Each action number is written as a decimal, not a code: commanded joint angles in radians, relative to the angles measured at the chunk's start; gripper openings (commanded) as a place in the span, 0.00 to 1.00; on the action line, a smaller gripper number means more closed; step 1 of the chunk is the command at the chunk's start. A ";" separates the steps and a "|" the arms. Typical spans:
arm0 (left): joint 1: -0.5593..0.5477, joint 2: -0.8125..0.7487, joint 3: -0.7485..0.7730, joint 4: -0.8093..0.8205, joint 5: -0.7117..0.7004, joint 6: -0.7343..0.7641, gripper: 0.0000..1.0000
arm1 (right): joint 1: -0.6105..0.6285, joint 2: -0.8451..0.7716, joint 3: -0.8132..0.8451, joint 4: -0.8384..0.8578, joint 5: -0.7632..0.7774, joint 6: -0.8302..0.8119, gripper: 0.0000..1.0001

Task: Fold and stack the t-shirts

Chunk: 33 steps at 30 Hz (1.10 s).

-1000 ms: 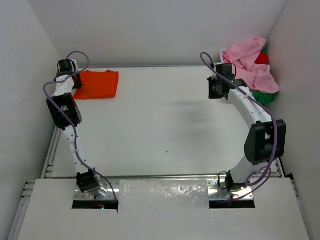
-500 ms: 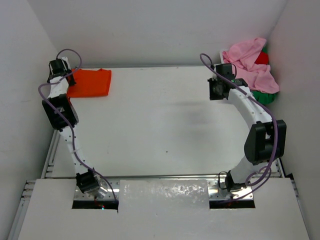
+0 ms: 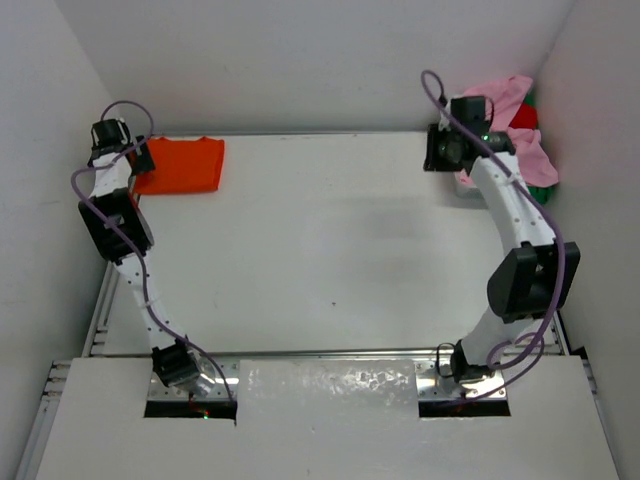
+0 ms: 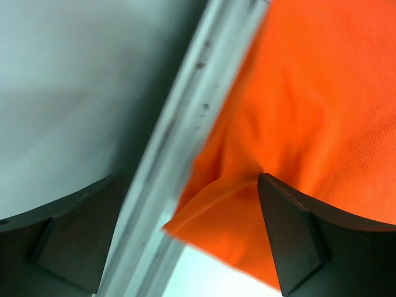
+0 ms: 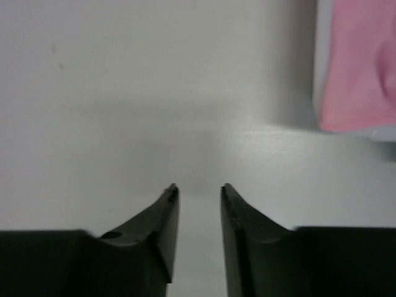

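The orange t-shirt (image 3: pixel 185 166) lies folded at the table's back left corner. My left gripper (image 3: pixel 139 158) stands at its left edge, jaws wide open. In the left wrist view a loose corner of the orange t-shirt (image 4: pixel 247 210) lies between the parted fingers (image 4: pixel 297 241), which do not clamp it. The pink t-shirt (image 3: pixel 503 97) is heaped at the back right, with a bit of the red t-shirt (image 3: pixel 523 117) and the green t-shirt (image 3: pixel 546 178) beside it. My right gripper (image 3: pixel 438 150) hovers just left of that heap, its jaws (image 5: pixel 198 185) slightly apart over bare table, holding nothing. The pink t-shirt (image 5: pixel 356 68) shows at upper right.
A metal rail (image 4: pixel 185 124) runs along the table's left edge, right by the orange t-shirt, with the white wall beyond it. The white basket's rim (image 5: pixel 317 68) shows under the pink cloth. White walls close in the table on the left, back and right.
My left gripper dragged the orange t-shirt left toward the corner, then opened and let it go. The right arm swung back toward the heap and its jaws parted a little.
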 commanded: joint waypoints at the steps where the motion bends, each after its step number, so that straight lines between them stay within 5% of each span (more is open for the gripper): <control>1: 0.029 -0.182 0.050 0.007 -0.025 -0.013 0.88 | -0.072 0.072 0.238 -0.027 -0.029 0.026 0.40; 7: -0.001 -0.341 0.003 -0.021 0.172 0.027 0.88 | -0.275 0.345 0.530 -0.004 -0.026 0.124 0.51; 12: -0.126 -0.455 -0.155 -0.124 0.138 0.197 0.86 | -0.326 0.548 0.707 0.065 0.026 0.147 0.58; 17: -0.185 -0.487 -0.256 -0.185 0.135 0.205 0.84 | -0.330 0.623 0.699 0.082 0.177 0.090 0.69; 33: -0.186 -0.428 -0.213 -0.236 0.186 0.139 0.82 | -0.290 0.672 0.554 0.051 0.486 -0.165 0.68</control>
